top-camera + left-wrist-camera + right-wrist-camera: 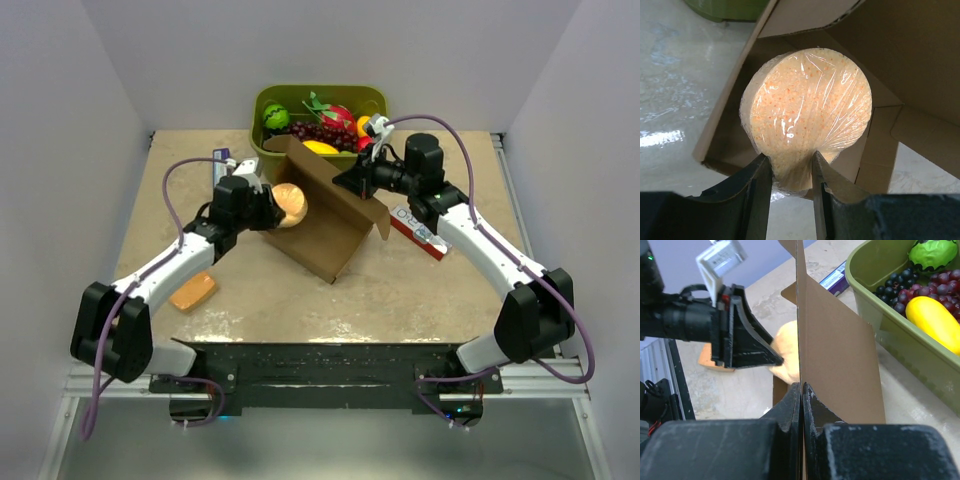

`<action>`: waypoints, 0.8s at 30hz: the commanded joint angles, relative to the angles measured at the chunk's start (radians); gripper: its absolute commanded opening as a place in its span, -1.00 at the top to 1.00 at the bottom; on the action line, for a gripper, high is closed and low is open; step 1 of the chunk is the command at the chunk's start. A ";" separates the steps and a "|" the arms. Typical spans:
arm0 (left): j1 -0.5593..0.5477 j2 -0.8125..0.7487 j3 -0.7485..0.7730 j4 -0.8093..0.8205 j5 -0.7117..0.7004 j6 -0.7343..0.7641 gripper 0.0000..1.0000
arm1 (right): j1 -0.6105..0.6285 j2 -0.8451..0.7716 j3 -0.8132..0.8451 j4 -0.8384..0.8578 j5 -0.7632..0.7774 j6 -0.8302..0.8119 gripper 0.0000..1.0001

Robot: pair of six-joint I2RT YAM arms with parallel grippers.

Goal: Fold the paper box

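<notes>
The beige mottled stone-look tabletop (420,300) carries everything. Near its middle, a little toward the far edge, sits the paper box (325,225), a plain brown cardboard die-cut sheet with flaps, only partly folded. Its base lies flat with one corner pointing at the near edge, and a long wall stands up along its far right side. The box's far corner reaches the olive-green plastic tub (258,125) of fruit at the middle of the far edge.

The right tool (350,183) is clamped tight on the top edge of that upright wall, with the cardboard (835,365) pinched between its jaws (801,387). The left tool (268,205) is narrowed on a round orange speckled disc wrapped in clear film (291,204), gripping its lower rim (792,165) and holding it at the box's left side, before the open cardboard (900,50). Whether the disc touches the box I cannot tell.

A red-and-white carton (420,232) lies just right of the box. An orange rectangular block (193,291) lies toward the near left corner. A small purple packet (222,160) lies left of the tub.
</notes>
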 commanded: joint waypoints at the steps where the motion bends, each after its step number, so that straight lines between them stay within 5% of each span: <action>1: -0.006 0.039 0.051 0.119 0.008 -0.049 0.20 | -0.001 -0.003 0.037 -0.024 0.015 0.013 1.00; 5: -0.007 0.082 0.068 0.110 0.011 -0.056 -0.26 | -0.002 -0.002 0.038 -0.033 0.018 0.008 1.00; 6: -0.007 0.080 0.068 0.108 0.008 -0.056 -0.58 | -0.002 -0.002 0.041 -0.033 0.018 0.008 1.00; 9: -0.007 0.063 0.063 0.088 -0.001 -0.034 -0.88 | -0.001 -0.002 0.041 -0.035 0.020 0.006 1.00; 16: -0.006 -0.084 0.040 -0.243 -0.106 0.032 -0.99 | -0.001 0.000 0.044 -0.033 0.015 0.005 1.00; 21: 0.010 -0.170 -0.005 -0.629 -0.329 -0.091 -0.99 | -0.002 -0.025 0.024 -0.020 0.012 0.003 1.00; 24: 0.046 -0.248 -0.052 -0.720 -0.453 -0.169 -0.99 | -0.002 -0.036 0.014 -0.009 0.011 0.003 1.00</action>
